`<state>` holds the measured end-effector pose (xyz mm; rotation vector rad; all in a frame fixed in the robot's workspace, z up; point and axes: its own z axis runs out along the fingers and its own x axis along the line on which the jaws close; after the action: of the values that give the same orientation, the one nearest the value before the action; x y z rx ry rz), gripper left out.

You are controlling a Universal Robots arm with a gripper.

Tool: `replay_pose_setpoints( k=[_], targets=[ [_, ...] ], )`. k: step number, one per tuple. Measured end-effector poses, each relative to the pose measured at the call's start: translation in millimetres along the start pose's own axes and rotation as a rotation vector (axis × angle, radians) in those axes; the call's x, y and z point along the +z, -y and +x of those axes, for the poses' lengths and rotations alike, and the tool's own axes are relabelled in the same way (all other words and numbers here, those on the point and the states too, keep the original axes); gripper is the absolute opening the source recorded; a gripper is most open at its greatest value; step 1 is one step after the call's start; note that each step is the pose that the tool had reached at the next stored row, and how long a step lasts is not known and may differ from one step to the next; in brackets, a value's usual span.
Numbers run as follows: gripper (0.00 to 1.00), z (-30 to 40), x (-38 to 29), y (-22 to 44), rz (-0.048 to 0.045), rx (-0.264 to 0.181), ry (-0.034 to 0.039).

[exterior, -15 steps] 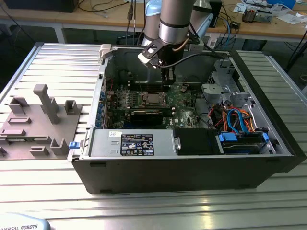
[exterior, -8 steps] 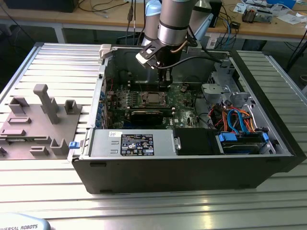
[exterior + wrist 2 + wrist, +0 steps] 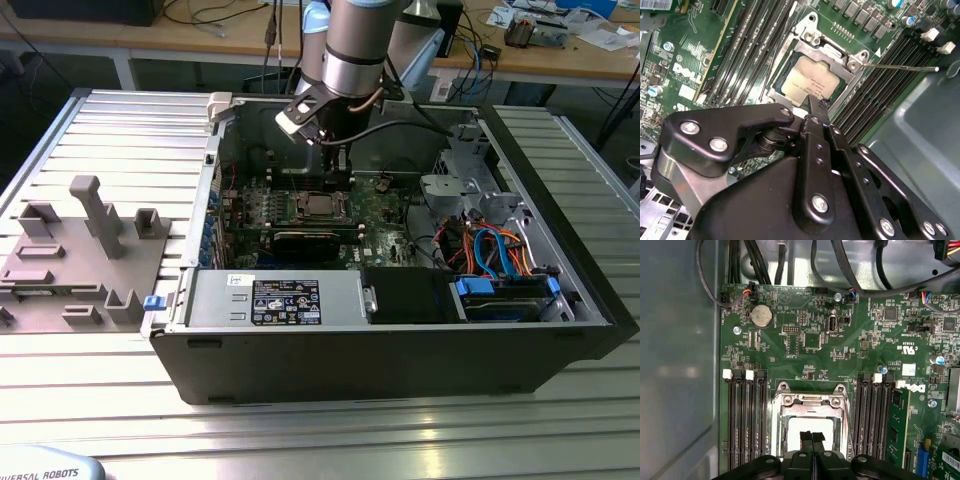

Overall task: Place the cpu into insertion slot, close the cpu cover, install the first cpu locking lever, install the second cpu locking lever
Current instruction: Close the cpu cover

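The cpu (image 3: 812,82) lies flat in the insertion slot (image 3: 322,207) on the green board, its silver top showing through the window of the cpu cover (image 3: 790,54). The cover (image 3: 812,402) lies down over the chip as a silver frame. My gripper (image 3: 816,109) hangs just above the chip, its two black fingers pressed together with nothing between them. In the first wrist view the gripper (image 3: 812,436) sits over the cpu (image 3: 794,432). A thin metal lever (image 3: 900,66) juts out sideways from one corner of the socket over the memory slots.
Long black memory slots (image 3: 746,425) flank the socket on both sides. A dark card (image 3: 305,240) sits just in front of the socket. Case walls (image 3: 400,340), a drive cage (image 3: 455,185) and coloured cables (image 3: 495,250) crowd the exterior view's right.
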<state>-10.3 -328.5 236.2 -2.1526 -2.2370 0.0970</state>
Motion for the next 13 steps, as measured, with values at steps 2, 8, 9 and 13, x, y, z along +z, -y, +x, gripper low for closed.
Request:
replay_pose_setpoints(
  k=[2,8,9,13],
  targets=[
    [0.11,-0.1,0.1,0.1,-0.0001,0.000,0.0000],
    [0.11,-2.1,1.0,1.6,-0.0001,-0.001,0.0000],
    [0.11,-2.4,1.3,1.9,-0.0001,-0.001,-0.0002],
    [0.11,-2.7,3.2,2.4,0.0000,-0.001,-0.0005]
  ],
)
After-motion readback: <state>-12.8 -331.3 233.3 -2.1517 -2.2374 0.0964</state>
